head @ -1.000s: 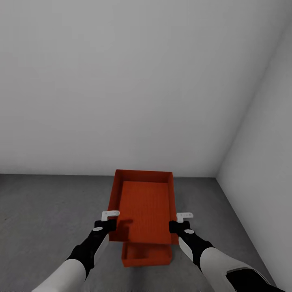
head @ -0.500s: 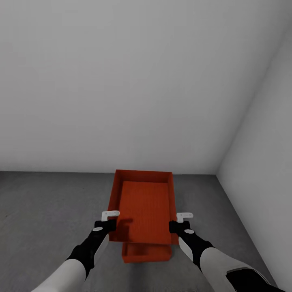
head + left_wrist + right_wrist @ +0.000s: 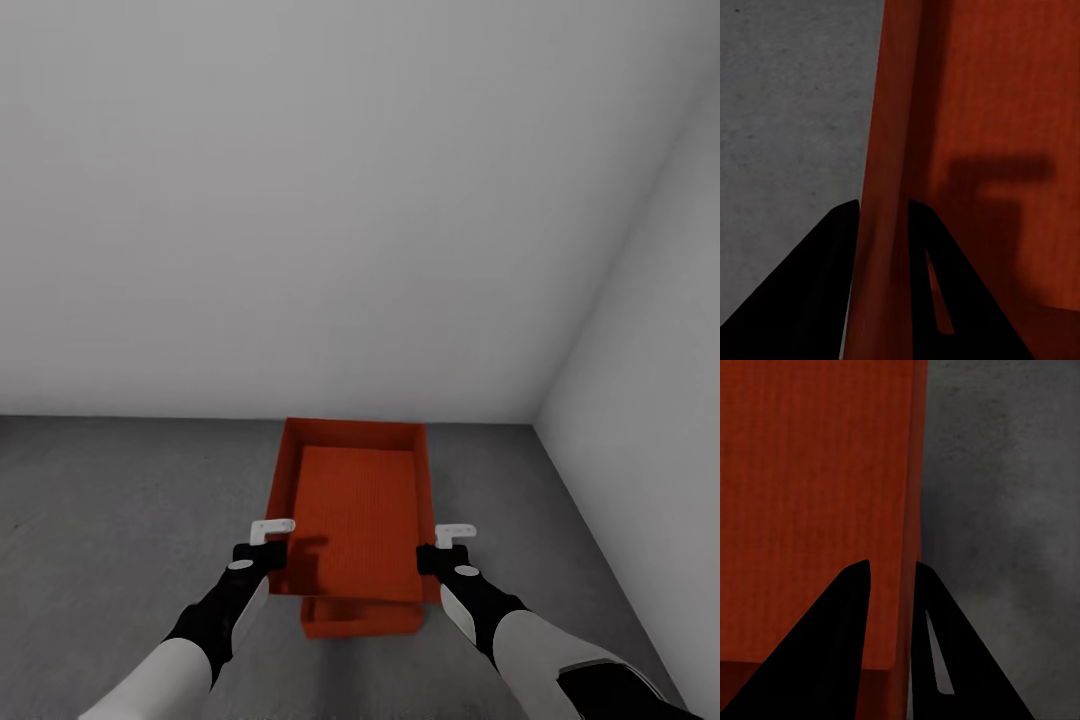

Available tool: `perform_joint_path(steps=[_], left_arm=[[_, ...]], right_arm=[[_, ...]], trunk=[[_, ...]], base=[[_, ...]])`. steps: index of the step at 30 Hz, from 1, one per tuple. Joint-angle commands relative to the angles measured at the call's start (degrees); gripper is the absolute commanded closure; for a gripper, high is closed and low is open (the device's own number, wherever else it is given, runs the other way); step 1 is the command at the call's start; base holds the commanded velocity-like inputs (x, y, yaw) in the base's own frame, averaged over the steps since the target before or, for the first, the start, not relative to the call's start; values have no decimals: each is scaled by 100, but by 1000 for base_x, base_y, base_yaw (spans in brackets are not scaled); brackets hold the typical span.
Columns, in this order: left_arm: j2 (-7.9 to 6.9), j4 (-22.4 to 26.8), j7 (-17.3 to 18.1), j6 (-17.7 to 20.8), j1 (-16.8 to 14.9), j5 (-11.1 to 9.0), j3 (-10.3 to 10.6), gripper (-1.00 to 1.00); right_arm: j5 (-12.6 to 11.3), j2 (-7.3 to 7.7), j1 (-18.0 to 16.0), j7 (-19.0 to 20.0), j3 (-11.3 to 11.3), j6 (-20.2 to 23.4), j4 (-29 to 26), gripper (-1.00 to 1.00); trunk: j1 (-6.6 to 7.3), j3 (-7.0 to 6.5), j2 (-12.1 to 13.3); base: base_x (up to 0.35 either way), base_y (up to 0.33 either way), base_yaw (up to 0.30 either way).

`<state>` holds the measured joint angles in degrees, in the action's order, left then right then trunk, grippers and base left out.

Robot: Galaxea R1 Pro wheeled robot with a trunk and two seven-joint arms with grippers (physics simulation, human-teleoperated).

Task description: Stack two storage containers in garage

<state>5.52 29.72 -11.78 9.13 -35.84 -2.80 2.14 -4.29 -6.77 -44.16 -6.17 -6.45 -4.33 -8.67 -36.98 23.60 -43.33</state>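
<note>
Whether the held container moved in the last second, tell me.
Yes. The held container now hides more of the lower container on the floor, apparently descending onto it.

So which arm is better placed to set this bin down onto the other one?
Neither alone; it likely takes both. The left gripper pinches the held bin's left wall and the right gripper its right wall, level with each other. The lower bin sits on the floor right beneath.
</note>
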Motion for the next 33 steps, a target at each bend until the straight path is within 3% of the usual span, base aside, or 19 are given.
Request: perform_joint_path(steps=[1,33], left_arm=[[1,4,-290,45,-2,-362,-100,100],[-3,7,-290,45,-2,-362,-100,100]], right_arm=[[8,0,-5,-464,197,-279,-12,100],[7,0,-5,-464,197,-279,-12,100]], trunk=[[-1,15,-5],[-1,310,-5]], base=[[0,0,0],[0,0,0]])
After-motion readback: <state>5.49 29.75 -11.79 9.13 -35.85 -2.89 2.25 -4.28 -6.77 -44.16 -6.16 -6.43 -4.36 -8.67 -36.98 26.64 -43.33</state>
